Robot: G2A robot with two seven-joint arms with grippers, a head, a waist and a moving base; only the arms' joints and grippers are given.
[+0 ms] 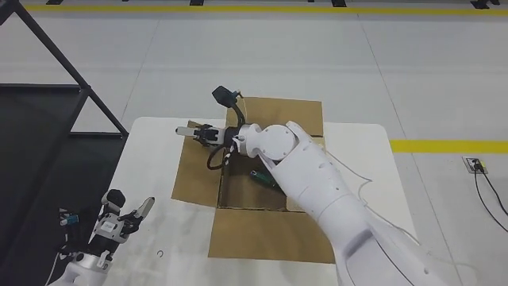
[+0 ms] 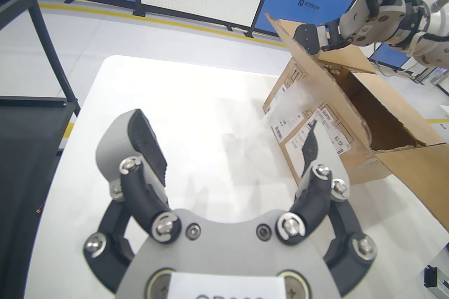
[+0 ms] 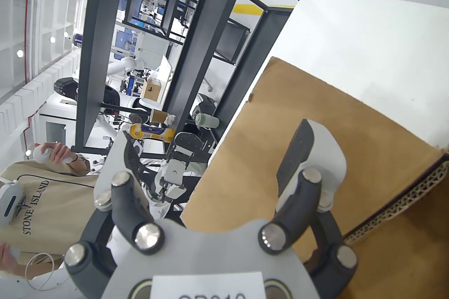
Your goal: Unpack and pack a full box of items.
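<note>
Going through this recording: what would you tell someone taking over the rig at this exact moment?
Left gripper: open, holding nothing, over the table, apart from the box.
Right gripper: open at the edge of the box's left flap, one finger over the cardboard, not closed on it.
The box stands on the table with its flaps spread; a green item lies inside.
Done: box opened.
Left: apparently all the unpacking, then the repacking.
</note>
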